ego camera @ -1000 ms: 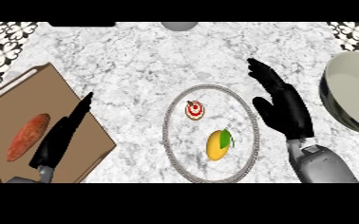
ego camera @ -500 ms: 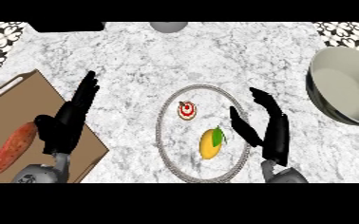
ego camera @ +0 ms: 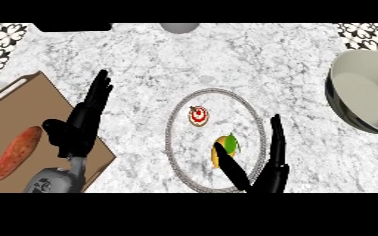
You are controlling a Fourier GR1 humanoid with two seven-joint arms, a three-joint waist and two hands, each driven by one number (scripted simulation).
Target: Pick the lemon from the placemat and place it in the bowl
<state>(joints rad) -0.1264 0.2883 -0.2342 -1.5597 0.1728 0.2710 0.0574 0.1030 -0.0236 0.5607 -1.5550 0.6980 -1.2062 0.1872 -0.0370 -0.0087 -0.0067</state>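
the right hand [ego camera: 267, 172] is spread, thumb over the lemon [ego camera: 226, 148], fingers off to its right near the placemat's [ego camera: 173, 130] lower rim, apparently ready to close for the bowl [ego camera: 356, 96] at the counter's right edge.

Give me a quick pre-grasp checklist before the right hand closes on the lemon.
1. Lemon on the placemat: ok, it lies in the mat's lower half.
2. Right hand at the lemon: ok, thumb over it, fingers straight on its right, not yet curled round it.
3. Nothing crowding the grasp: ok, the small red and white item lies apart, above the lemon.
4. Bowl ready: cannot tell fully, it is cut by the right edge; the visible inside holds nothing.
5. Left hand out of the way: ok, open over the cutting board, near the sweet potato.
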